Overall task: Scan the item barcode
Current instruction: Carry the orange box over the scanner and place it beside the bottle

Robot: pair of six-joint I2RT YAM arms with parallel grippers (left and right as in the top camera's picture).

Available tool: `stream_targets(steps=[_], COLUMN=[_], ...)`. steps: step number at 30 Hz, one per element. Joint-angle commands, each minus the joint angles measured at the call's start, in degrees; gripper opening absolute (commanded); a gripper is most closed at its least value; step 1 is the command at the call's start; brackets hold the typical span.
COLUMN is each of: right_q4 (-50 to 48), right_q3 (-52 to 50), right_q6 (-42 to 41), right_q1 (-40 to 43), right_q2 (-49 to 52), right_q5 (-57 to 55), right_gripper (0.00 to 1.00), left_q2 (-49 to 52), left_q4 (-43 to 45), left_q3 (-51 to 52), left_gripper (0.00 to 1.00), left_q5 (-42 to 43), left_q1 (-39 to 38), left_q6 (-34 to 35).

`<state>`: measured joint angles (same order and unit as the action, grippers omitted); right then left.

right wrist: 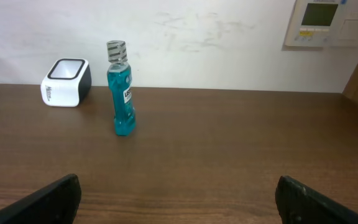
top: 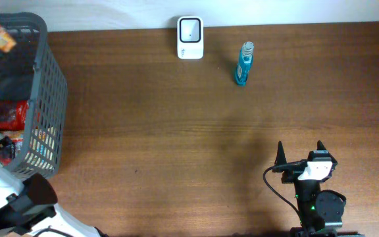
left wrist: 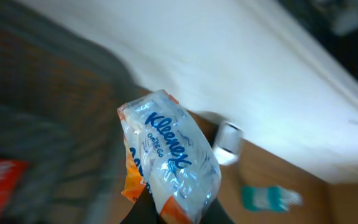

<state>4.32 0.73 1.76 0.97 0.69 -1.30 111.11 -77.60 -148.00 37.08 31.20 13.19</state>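
Left wrist view shows the left hand [left wrist: 178, 213] gripping a tissue pack [left wrist: 166, 155] above the basket [top: 45, 85]; the right hand [top: 300, 155] hangs open over the surface [top: 176, 131].

The tissue pack [left wrist: 169, 165] is white with blue lettering and orange edges

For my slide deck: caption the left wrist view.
Left pincer holds a Kleenex pack; basket, scanner and blue bottle blur behind.

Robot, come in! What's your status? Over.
Left end effector shut on Kleenex pack, above basket. Right end effector open, empty. Nothing blocking scanner; blue bottle stands beside it.
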Motion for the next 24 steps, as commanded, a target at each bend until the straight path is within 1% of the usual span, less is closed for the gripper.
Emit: stream_targets(steps=[1, 4, 8, 10, 14, 16, 19, 22, 24], right_q4=[0.26, 0.24, 0.24, 0.24, 0.24, 0.26, 0.26, 0.24, 0.24], right_q3=[-0.42, -0.42, -0.42, -0.42, -0.42, -0.42, -0.42, -0.42, -0.42], right_q6=[-0.04, -0.04, -0.04, -0.04, -0.04, -0.04, -0.04, -0.04, -0.04], right_q1=[0.26, 0.26, 0.26, 0.26, 0.26, 0.26, 0.26, 0.26, 0.26], right_q2=[-0.33, -0.33, -0.33, -0.33, -0.33, -0.33, -0.33, -0.33, -0.33], right_q5=[-0.7, -0.7, -0.7, -0.7, -0.72, -0.7, -0.7, -0.7, -0.7], right_gripper=[0.99, 0.99, 0.98, 0.98, 0.99, 0.98, 0.98, 0.98, 0.99], left_q2=[-0.11, 0.09, 0.7, 1.81, 5.44, 7.89, 11.63, 16.24, 18.99], left_q4=[0.7, 1.79, 2.25, 2.1, 2.91, 3.69, 5.2, 8.07, 9.33], left_q3=[-1.05, -1.03, -1.03, -1.01, -0.96, -0.96, -0.96, -0.96, -0.96], left_gripper=[0.0, 0.0, 0.0, 0.0, 0.0, 0.0, 0.0, 0.0, 0.0], left_q5=[8.5, 5.99, -5.46, -13.07, -23.78, -26.53, -28.2, -28.35, -28.37], left_q1=[-7.26, -13.18, -21.55, -27.85, -38.03, -41.68, -45.33, -48.63, -50.42], left_q6=[1.77, 1.77, 1.77, 1.77, 1.77, 1.79, 1.79, 1.84, 3.13])
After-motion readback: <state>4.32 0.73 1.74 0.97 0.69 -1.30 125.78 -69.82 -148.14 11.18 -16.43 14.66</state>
